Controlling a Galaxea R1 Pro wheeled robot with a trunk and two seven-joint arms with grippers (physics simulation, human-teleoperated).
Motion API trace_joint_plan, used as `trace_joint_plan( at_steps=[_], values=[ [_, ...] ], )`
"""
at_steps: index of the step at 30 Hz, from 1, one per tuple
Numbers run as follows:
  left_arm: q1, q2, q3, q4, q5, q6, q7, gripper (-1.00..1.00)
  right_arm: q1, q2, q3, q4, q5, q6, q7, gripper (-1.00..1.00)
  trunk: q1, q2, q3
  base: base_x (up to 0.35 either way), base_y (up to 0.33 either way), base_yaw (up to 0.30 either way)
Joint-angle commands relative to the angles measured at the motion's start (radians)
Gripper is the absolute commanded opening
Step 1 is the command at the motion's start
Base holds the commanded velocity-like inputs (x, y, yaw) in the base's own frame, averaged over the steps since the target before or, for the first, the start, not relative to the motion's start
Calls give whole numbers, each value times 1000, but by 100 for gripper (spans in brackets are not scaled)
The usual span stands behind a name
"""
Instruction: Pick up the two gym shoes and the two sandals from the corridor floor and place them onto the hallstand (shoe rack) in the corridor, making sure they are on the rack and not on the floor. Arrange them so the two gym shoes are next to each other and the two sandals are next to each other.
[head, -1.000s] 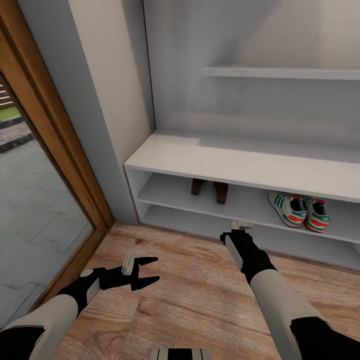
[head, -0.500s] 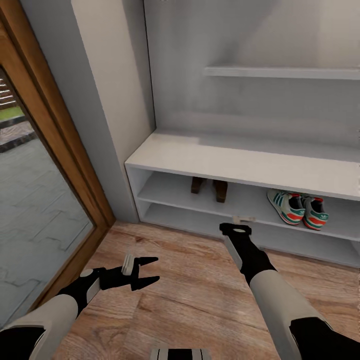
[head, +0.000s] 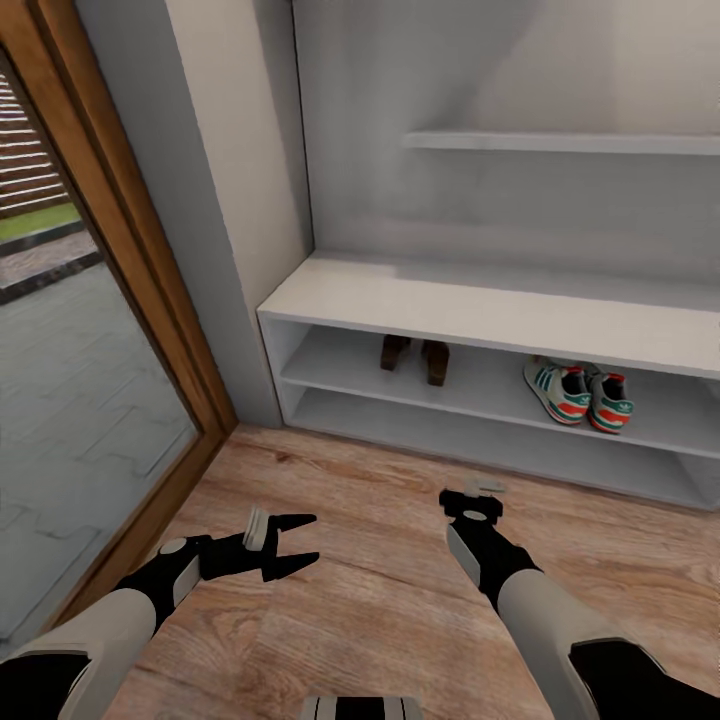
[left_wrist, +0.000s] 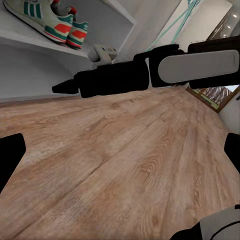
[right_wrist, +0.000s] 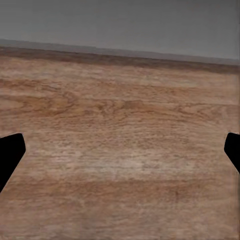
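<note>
**All four shoes sitting on the rack's upper shelf, both grippers empty over the floor**

The hallstand (head: 480, 315) is taking up most of what I am seeing: a low light-grey bench against a grey back panel, with a wall shelf (head: 560, 143) above it and a wood-framed glass door (head: 90, 330) standing to its left. In front of it the corridor floor (head: 360, 590) is showing bare wood planks.

Inside the upper shelf compartment the two gym shoes (head: 578, 393) are resting side by side, touching, heels toward the room. Further left on the same shelf, well apart from them, the two sandals (head: 414, 356) are standing close together, deeper in shadow.

I am judging the gym shoes to be light and fairly stiff in the sole, with a soft upper that would give under a squeeze; the firmest hold would probably be across the heel collar or pinching the sidewall near the heel. The sandals look smaller, lighter and flatter, likely easiest to take by the edge of the sole, since a strap could flex and let the sandal swing. Nothing here looks fragile, and to me the arrangement is looking complete.

The left gripper (head: 292, 541) is hovering low over the floor with its fingers spread and nothing between them. The right gripper (head: 478, 496) is pointing toward the rack base; its wrist view is showing the fingertips at the two far edges, so it is wide apart and empty.
</note>
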Motion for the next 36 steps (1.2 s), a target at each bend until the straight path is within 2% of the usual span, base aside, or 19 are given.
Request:
trace_joint_plan(
  at_steps=[1, 13, 23, 27, 32, 35, 36],
  values=[
    [0, 0, -4, 0, 6, -7, -1, 100, 0, -1, 7, 0, -10, 4, -7, 100, 0, 0, -1, -38, 0, 0],
    [0, 2, -3, 1, 6, -7, -1, 100, 1, 0, 7, 46, -12, 2, -7, 100, 0, 0, 7, -6, 0, -197],
    [0, 5, -3, 2, 4, -7, 0, 100, 1, 0, 7, 52, -13, 2, -7, 100, -5, 2, 53, 0, 0, -275],
    [0, 9, -3, 4, 5, -7, 1, 100, 1, 0, 7, 82, -12, 2, -5, 100, -7, 3, 71, 0, 0, -278],
    [5, 38, -3, 36, 6, -8, 3, 100, 1, 0, 7, 150, -8, 2, 6, 100, -9, 4, 93, 0, 0, -279],
    [8, 48, -3, 53, 5, -9, 3, 100, 1, 1, 7, 169, -8, 2, 40, 100, -10, 5, 106, 0, 0, -281],
    [10, 63, -3, 72, 5, -12, 3, 100, 1, 1, 7, 216, -5, 2, 159, 100, -11, 5, 110, 0, 0, -268]
  ],
)
